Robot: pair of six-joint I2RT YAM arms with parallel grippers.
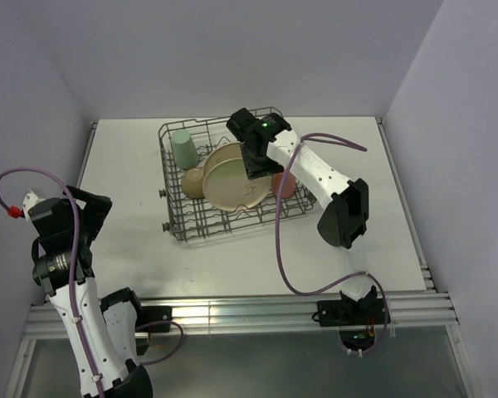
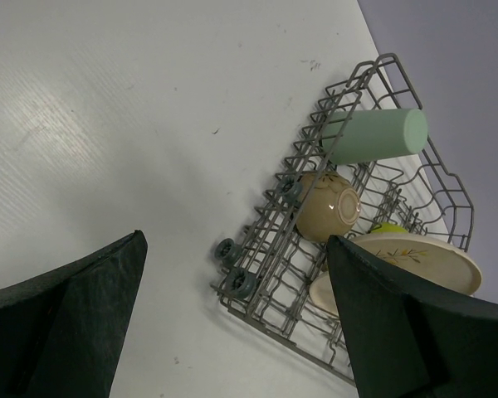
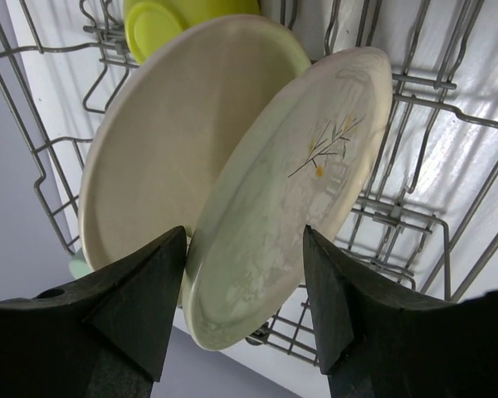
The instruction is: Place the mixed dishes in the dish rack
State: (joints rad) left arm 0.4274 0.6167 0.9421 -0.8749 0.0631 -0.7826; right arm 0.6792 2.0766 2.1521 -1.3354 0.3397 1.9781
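The grey wire dish rack (image 1: 201, 222) sits on the white surface (image 1: 124, 166), towards its far side. A mint-green cup (image 1: 183, 148) stands in the rack's far left corner with its closed base showing. Next to it a tan bowl (image 2: 330, 207) lies on its side. In the middle, two cream plates stand on edge and lean: a plain cream plate (image 3: 183, 124), and in front of it a plate with a leaf sprig (image 3: 290, 191). A lime-green bowl (image 3: 174, 16) shows just beyond them. A coral-pink cup (image 1: 284, 184) sits at the rack's right side, partly hidden.
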